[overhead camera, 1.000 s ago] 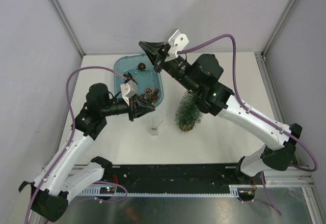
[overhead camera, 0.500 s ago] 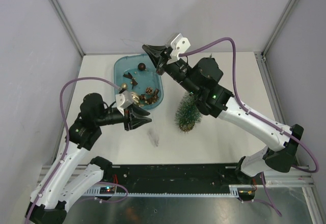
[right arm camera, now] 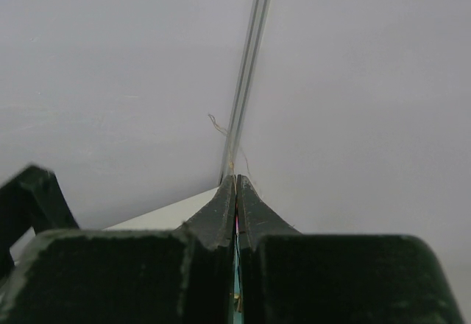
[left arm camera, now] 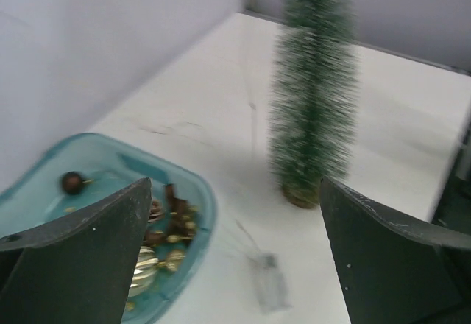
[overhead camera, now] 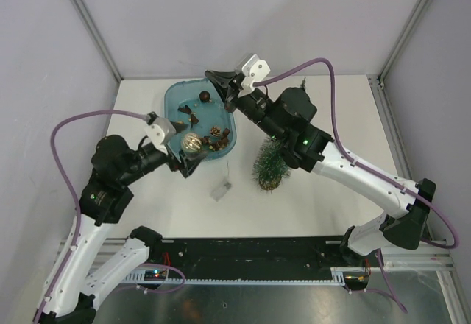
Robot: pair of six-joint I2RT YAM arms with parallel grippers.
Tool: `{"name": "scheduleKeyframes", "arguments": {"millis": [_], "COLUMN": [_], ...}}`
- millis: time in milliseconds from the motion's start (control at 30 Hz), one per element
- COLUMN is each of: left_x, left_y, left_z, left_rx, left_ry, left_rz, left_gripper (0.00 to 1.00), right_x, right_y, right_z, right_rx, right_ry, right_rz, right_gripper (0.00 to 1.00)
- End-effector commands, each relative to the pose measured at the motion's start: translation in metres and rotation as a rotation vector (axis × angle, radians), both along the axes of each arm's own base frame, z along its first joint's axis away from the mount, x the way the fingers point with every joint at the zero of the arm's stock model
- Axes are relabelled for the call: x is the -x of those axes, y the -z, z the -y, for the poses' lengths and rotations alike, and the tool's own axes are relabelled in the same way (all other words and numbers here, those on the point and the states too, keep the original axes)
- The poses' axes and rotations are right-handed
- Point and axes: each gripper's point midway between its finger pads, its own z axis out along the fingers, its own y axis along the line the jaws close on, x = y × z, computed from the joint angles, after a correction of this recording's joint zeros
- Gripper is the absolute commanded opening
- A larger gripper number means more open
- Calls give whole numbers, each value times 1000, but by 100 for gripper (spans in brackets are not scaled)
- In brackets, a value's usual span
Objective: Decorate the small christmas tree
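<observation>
- The left gripper is wide open. Its two dark fingers stand far apart and hold nothing.
- It hangs over the near edge of the see-through blue plastic tray, at about 7 o'clock on the tray, and points at the tree.
- A shiny gold ribbed ball shows between the open fingers in the top view. In the left wrist view it lies down in the tray, and the fingers do not touch it.
- The small green bottle-brush christmas tree with frosty tips stands upright on the white table, close to the middle. The tray is at about 10 o'clock from it.
- A small pale see-through piece with a thin thread lies on the table at about 8 o'clock from the tree, apart from the tray and the tree.
- A little round brown ball and some brown bits are in the tray too.
- The right gripper is up at the tray's far edge, about 12 o'clock. Its fingers are pressed tight together.
- A thin pale thread shows just above its tips. I cannot tell if it is pinched there.
</observation>
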Motion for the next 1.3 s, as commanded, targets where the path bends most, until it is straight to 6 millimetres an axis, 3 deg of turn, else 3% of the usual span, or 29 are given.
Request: {"name": "scheduleKeyframes", "arguments": {"millis": [0, 133, 367, 533, 733, 800, 967, 1067, 1133, 1267], "left_x": [-51, -75, -105, -107, -103, -104, -116, -127, -131, -135], "left_y": [-38, -45, -55, -74, -66, -62, -66, -70, -74, -86], "left_z": [-49, -60, -29, 4, 19, 18, 12, 7, 4, 2], "left_rx": [43, 70, 77, 96, 93, 90, 102, 120, 139, 165], "left_ry": [-403, -523, -432, -244, -86, -85, -126, -144, -139, -112], "left_rz": [101, 104, 84, 82, 33, 24, 15, -9, -30, -45], "left_gripper": [100, 100, 100, 100, 97, 88, 31, 8, 2, 0], "right_x": [12, 14, 17, 19, 21, 22, 26, 29, 30, 38], "right_y": [-27, -27, -29, -31, -34, -35, -36, -36, -36, -35], "right_z": [16, 16, 18, 21, 25, 26, 30, 31, 32, 29], "right_rx": [-76, -78, -73, -70, -73, -73, -79, -85, -89, -80], "right_ry": [-5, -15, -18, -19, -23, -26, -38, -49, -53, -90], "right_rz": [40, 40, 46, 51, 56, 59, 63, 61, 58, 58], "right_gripper": [0, 0, 0, 0, 0, 0, 0, 0, 0, 0]}}
